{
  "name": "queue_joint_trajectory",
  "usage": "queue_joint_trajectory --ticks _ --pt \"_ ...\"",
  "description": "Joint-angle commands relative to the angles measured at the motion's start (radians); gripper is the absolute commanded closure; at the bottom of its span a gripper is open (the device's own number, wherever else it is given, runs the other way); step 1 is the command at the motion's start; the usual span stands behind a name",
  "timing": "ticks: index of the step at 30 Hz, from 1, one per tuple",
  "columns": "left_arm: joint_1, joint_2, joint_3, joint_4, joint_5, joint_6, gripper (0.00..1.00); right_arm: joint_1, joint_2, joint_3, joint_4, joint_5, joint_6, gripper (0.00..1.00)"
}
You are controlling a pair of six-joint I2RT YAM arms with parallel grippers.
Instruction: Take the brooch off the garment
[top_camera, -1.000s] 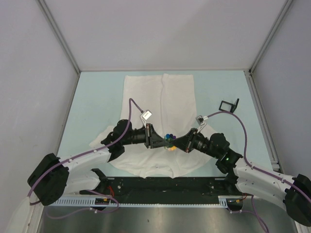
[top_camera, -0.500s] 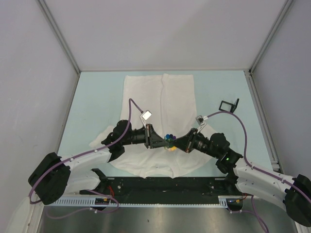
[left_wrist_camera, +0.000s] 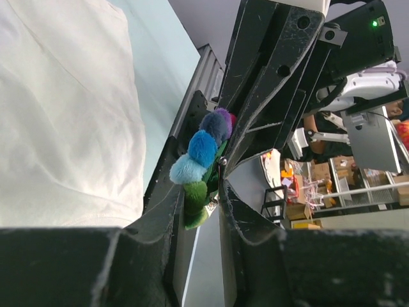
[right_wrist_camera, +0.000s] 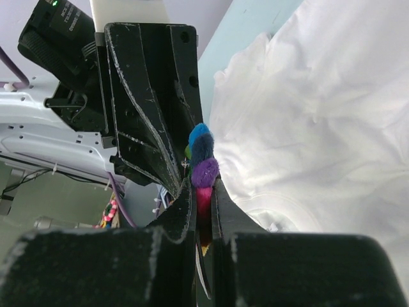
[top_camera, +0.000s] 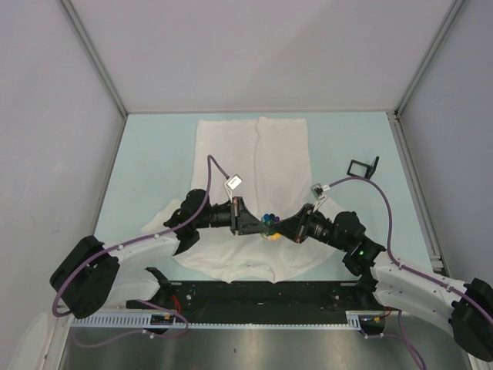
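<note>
Brooch (top_camera: 267, 222): sits where it sat a second ago, over garment's (top_camera: 254, 154) near half. Pinched tight by right gripper (top_camera: 276, 227). Flanked by left gripper (top_camera: 260, 225), jaws a shade narrower than before, grip unclear. Leaves bare table (top_camera: 154, 154) either side of garment; near hem close to table edge.

White shells and black joint housings are seen on the left arm (top_camera: 139, 247) and the right arm (top_camera: 400, 281). Purple cables (top_camera: 208, 177) are run along both. A green light (top_camera: 359, 250) is lit on the right arm. The left gripper (left_wrist_camera: 211, 147) is fitted with black, scratched fingers (left_wrist_camera: 246, 217).
</note>
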Motion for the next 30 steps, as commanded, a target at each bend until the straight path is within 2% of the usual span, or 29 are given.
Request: queue_joint_trajectory --ticks 1,19,24,30 --pt "-0.056 0.028 0.034 0.236 0.162 -0.072 0.80 0.027 0.028 0.018 0.128 -0.098 -0.004 1.00" --pt "-0.056 0.140 0.055 0.448 0.310 -0.181 0.79 0.027 0.068 0.027 0.154 -0.170 -0.030 1.00" --pt "-0.056 0.160 0.054 0.483 0.310 -0.202 0.78 0.027 0.082 0.038 0.142 -0.178 -0.036 1.00" --pt "-0.056 0.140 0.054 0.472 0.308 -0.202 0.73 0.027 0.068 0.038 0.095 -0.149 -0.051 1.00"
